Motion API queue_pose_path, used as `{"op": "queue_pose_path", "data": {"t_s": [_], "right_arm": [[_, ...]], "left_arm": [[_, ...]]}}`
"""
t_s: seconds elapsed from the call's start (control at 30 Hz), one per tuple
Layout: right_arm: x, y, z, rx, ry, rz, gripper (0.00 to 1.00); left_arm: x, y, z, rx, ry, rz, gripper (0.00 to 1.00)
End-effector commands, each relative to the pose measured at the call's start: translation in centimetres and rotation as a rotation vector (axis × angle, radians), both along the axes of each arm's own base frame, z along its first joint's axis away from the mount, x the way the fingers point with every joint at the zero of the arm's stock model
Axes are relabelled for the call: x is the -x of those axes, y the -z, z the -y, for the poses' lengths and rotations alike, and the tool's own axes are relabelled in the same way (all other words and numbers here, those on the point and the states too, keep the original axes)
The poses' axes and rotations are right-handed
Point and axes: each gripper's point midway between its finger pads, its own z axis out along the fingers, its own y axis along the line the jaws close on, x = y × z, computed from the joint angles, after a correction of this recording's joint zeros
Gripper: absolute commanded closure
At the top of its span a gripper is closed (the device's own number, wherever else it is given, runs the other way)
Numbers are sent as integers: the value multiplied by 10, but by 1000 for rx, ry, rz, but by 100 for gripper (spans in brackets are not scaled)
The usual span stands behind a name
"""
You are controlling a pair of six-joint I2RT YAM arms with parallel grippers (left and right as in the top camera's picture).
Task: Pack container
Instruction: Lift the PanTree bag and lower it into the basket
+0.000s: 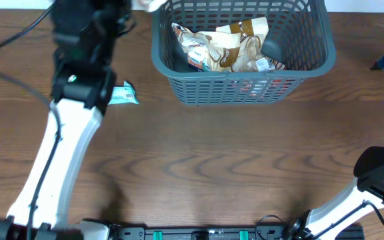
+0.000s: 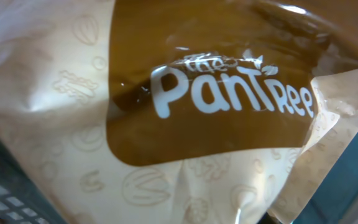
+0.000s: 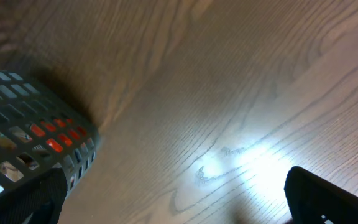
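While the left arm reaches up the left side of the wooden tabletop, the left claw is lost at the top edge of the overhead view. Its jaws are together. A brown and cream Pantree packet fills the left wrist view, so the claw appears to be pinching that packet. Grey lattice shows below the packet's lower left corner, which suggests it hangs by the basket's far left corner, not over the middle.

Just beside the left arm, a small teal and white packet lies flat on the tabletop, apart from the basket. To its right stands the container, a dark grey slotted basket at the far middle of the tabletop. Its long axis runs left to right, and several snack packets are piled inside. By this reading, the held packet must travel rightward past the rim before release.

Farther right, the right claw hangs with jaws wide apart and empty, off the container's right end. The left arm is nearer the loose packet.
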Motion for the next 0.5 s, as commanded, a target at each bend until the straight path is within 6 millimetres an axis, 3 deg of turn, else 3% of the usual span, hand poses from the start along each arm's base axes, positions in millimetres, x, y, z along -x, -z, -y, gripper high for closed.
{"op": "queue_pose_path", "data": {"t_s": [0.0, 0.1, 0.27, 0.47], "right_arm": [[0, 5, 1, -6, -8, -13, 1], [0, 5, 1, -6, -8, -13, 1], [0, 5, 1, -6, -8, -13, 1], [0, 5, 1, -6, -8, -13, 1]], "left_arm": [[-12, -9, 38, -154, 38, 65, 94], [-27, 5, 64, -170, 77, 37, 93], [-50, 46, 97, -203, 126, -54, 93], [-59, 98, 123, -323, 167, -151, 92]]}}
